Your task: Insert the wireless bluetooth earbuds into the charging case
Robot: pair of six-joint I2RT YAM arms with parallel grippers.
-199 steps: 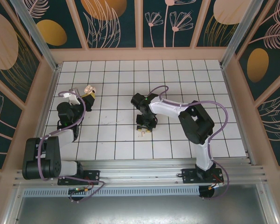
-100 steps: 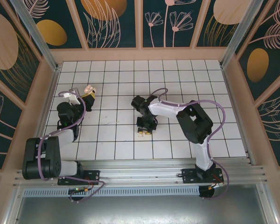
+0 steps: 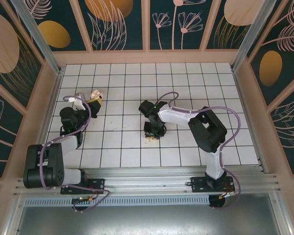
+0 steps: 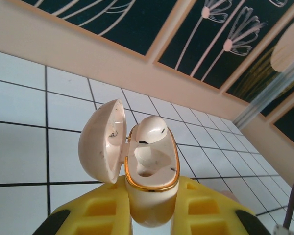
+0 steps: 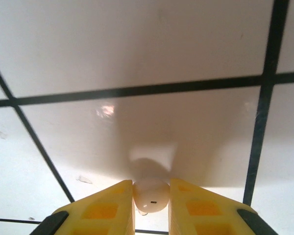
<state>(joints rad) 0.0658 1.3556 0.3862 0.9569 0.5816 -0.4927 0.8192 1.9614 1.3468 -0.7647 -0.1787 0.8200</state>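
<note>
My left gripper point(image 4: 152, 198) is shut on the whitish-pink charging case point(image 4: 152, 169), held up at the table's far left point(image 3: 95, 94). Its lid point(image 4: 102, 142) is swung open to the left. One earbud point(image 4: 151, 131) sits in the far slot, and the near slot is bare. Near the table's middle my right gripper point(image 3: 151, 137) points down at the tiles. In the right wrist view its yellow fingers point(image 5: 108, 208) are closing in on both sides of a second earbud point(image 5: 150, 195) that rests on the white tile, but the right gripper point(image 5: 151, 190) is not yet shut on it.
White tiles with black grout lines point(image 3: 186, 78) cover the table, with pink walls on three sides. The right arm's purple cable point(image 3: 166, 95) loops above its wrist. Open tiles lie between the two grippers.
The right gripper's jaws have closed in around the earbud on the tile, and its wrist has shifted slightly. The left arm and the case have stayed still.
</note>
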